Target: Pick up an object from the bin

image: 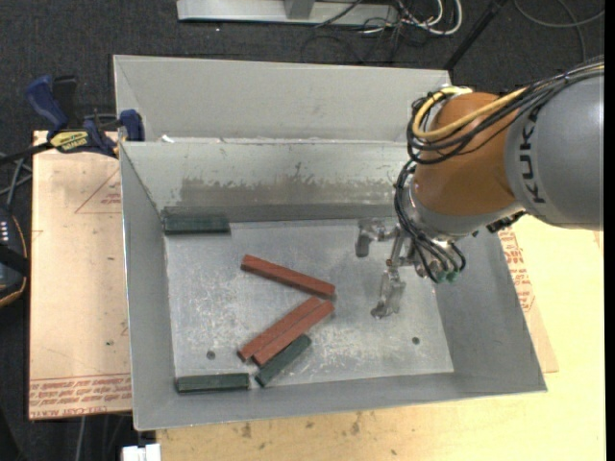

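In the bin (pixel 144 277), the far-left bar (pixel 196 225) lay against the far wall, the near-left bar (pixel 211 383) lay by the near wall, the middle bar (pixel 287 276) lay just beyond the two slanted bars (pixel 285 330), the shorter bar (pixel 283 358) lay along their near side, and the pincer (pixel 387 301) hung to their right.

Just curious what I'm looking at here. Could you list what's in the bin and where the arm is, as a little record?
bin: grey metal
red bars: three, mid-floor, forming a V
green bars: three, one by back wall, two near front
arm: tip over bare floor, right of bars
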